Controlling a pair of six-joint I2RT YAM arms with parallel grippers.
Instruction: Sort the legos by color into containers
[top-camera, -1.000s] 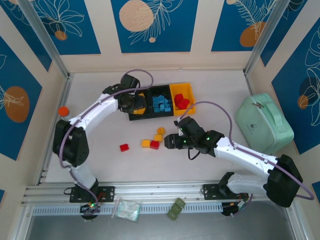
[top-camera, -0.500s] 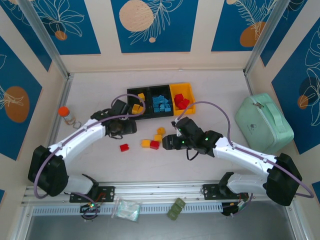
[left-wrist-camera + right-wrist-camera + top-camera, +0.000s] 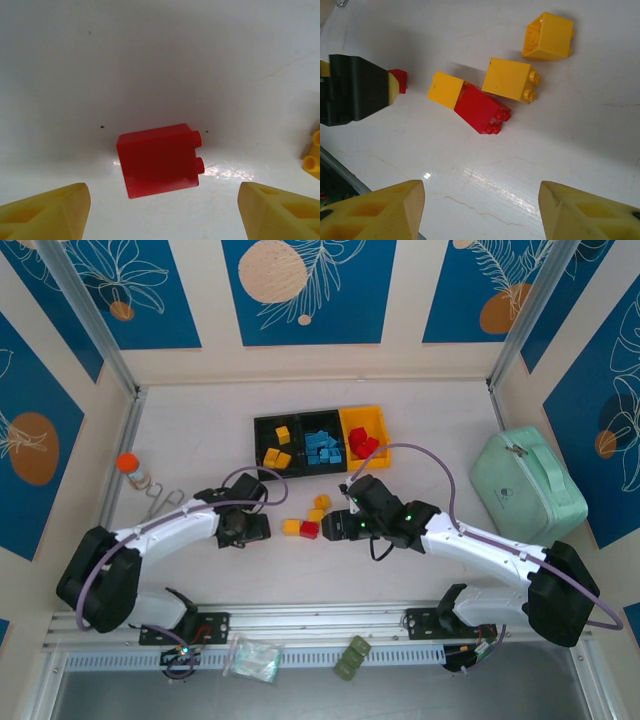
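Both arms (image 3: pixel 175 528) stretched inward, jaws wide above legos (image 3: pixel 309 528).

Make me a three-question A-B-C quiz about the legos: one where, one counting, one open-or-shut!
1. Where are the blue legos? A) middle bin B) left bin C) right bin
2. How many yellow legos lie loose on the table? A) one B) three C) six
3. The left gripper near the red lego is: A) open B) shut on it C) shut, empty

Answers: 1 A, they sit in the middle bin. 2 B, three lie outside the bins. 3 A, its fingers stand apart, touching nothing.
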